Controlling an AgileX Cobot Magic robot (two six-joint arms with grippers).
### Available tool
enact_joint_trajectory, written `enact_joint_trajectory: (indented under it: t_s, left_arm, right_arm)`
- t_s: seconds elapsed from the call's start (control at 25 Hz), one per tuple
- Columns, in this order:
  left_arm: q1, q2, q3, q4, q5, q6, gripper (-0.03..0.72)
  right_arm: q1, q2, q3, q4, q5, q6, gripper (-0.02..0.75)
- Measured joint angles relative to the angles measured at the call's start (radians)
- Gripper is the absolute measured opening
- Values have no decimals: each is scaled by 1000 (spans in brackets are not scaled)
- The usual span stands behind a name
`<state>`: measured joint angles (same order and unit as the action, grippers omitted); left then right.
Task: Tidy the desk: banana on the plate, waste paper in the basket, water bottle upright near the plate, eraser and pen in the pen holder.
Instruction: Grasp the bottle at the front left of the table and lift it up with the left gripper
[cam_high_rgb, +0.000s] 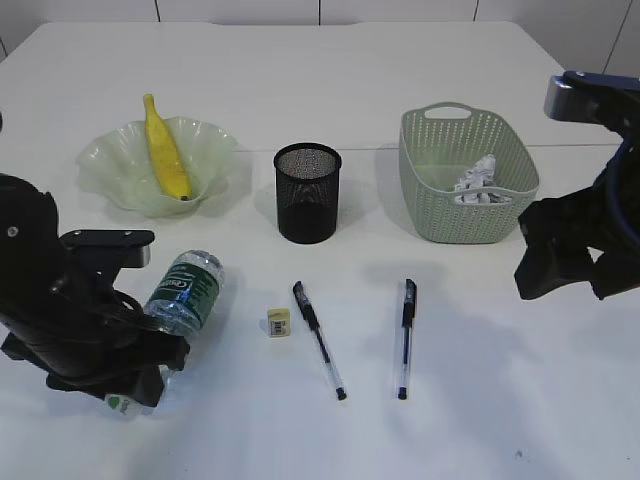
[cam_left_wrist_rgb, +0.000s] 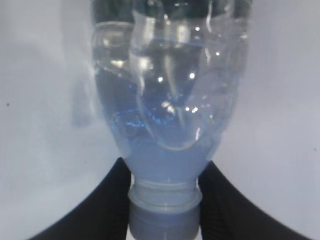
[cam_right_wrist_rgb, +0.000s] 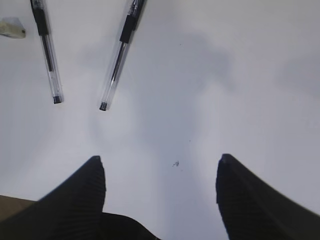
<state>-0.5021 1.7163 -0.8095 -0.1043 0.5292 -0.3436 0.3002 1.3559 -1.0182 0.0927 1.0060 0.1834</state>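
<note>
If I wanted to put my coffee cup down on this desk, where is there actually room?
Bare patches: the far strip behind the plate, pen holder and basket, and the near right corner, right of the pens. It is crowded near left, where the left gripper grips the lying bottle, beside the eraser.

Setting reads as a robotics lab test bench: bare white laminate desk (cam_high_rgb: 480, 430) against plain white wall panels, staged with office items — black wire-mesh pen holder (cam_high_rgb: 307, 192), two clear-barrel black-capped pens (cam_high_rgb: 319, 339), pale green woven plastic basket (cam_high_rgb: 466, 173) — flanked by two black robot arms.
</note>
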Motion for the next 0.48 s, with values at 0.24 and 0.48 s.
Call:
enact_joint_trajectory:
  t_s: [0.24,0.48]
  left_arm:
    - [0,-134,6,56,123,37,242]
    - [0,-344,8,113,190,43,242]
  right_arm:
    - [0,0,0,0,0,0,514]
    - [0,0,0,0,0,-4,514]
